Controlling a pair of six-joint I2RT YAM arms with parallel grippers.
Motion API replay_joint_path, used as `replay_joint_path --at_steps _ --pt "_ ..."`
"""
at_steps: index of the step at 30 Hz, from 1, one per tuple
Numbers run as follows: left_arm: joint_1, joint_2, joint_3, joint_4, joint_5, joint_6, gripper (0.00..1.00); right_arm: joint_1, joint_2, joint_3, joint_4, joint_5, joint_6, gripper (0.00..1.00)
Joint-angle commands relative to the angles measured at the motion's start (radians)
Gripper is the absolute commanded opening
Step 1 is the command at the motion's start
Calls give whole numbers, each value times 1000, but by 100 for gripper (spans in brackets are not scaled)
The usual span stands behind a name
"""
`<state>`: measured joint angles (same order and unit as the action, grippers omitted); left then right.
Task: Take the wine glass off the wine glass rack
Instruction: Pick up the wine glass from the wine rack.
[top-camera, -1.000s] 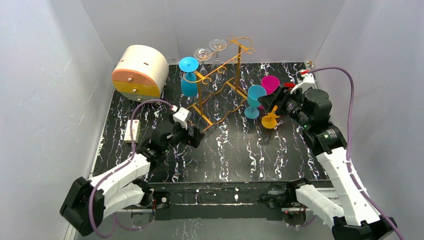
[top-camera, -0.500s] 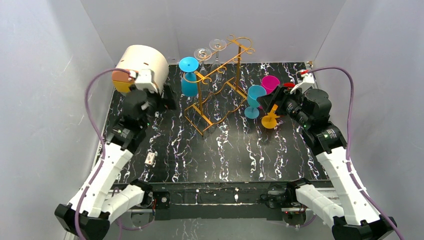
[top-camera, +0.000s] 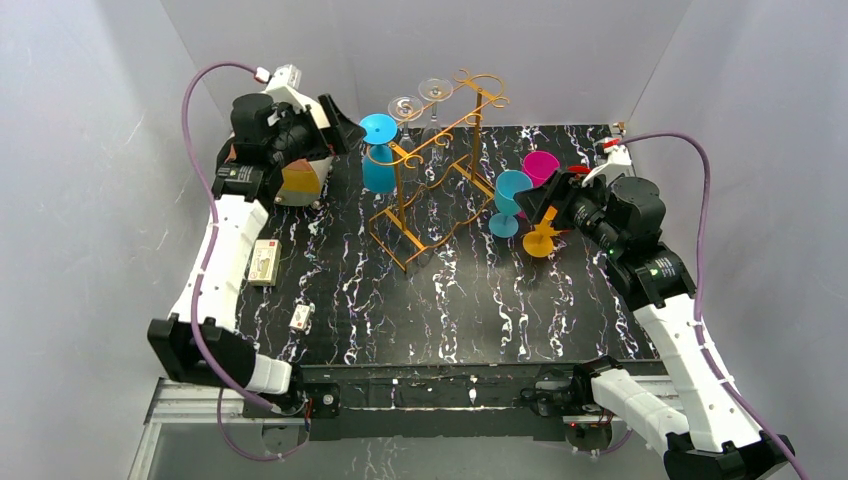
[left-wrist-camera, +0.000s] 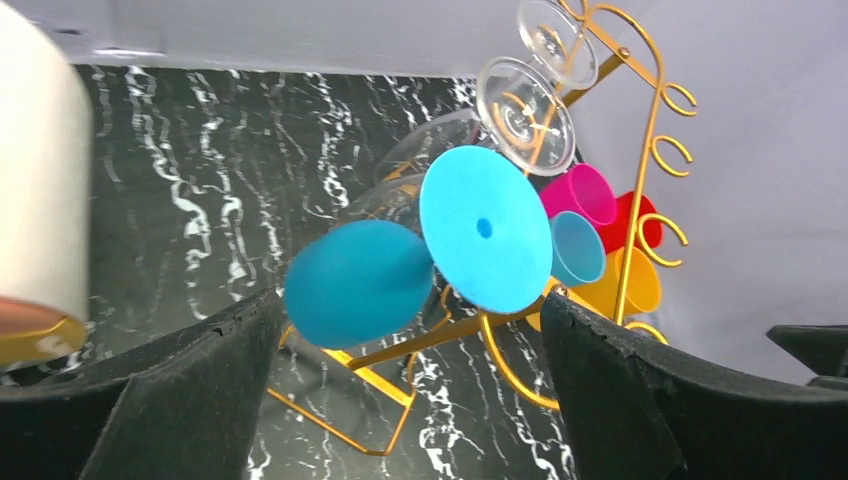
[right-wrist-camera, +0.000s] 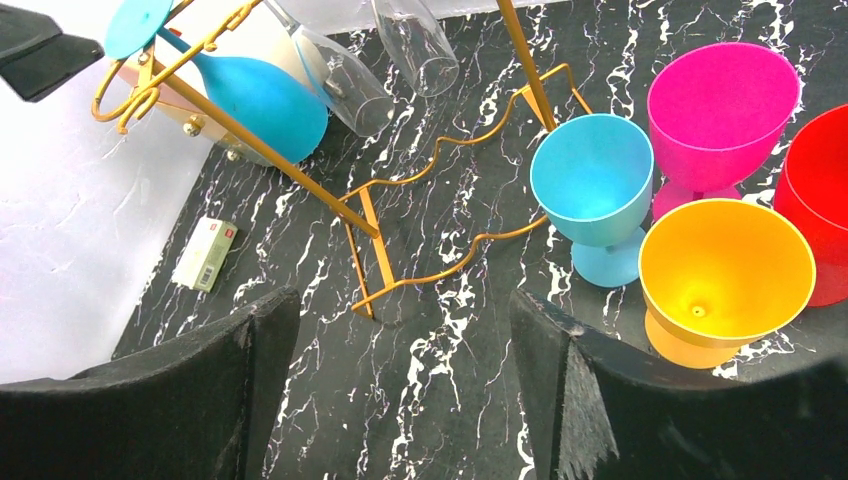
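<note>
Left end effector (top-camera: 345, 130) was up at far left, jaws wide and released, nothing held, facing the blue wine glass (left-wrist-camera: 360, 280). That glass hung upside down at the left end of the wine glass rack (right-wrist-camera: 366, 245), foot on top. Two clear glasses (right-wrist-camera: 415, 40) hung further along the rack. Right end effector (right-wrist-camera: 400, 330) was also released and empty, just by the coloured cups (right-wrist-camera: 725, 265) on the right of the worktop (top-camera: 470, 300).
</note>
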<state>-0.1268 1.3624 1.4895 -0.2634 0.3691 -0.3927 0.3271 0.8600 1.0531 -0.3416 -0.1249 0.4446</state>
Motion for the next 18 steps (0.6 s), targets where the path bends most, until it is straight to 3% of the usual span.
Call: replay_joint_path --at_steps 1,6,11,18 --pt "10 63 101 -26 168 -71 96 -4 -3 50 25 9 -13 84" --pt "11 120 138 -37 173 -75 84 -4 0 50 25 10 -18 85" --pt "11 160 141 -37 176 -84 60 -4 0 52 25 7 -18 86" --pt "11 183 135 15 202 -121 47 -3 3 52 23 9 -18 86"
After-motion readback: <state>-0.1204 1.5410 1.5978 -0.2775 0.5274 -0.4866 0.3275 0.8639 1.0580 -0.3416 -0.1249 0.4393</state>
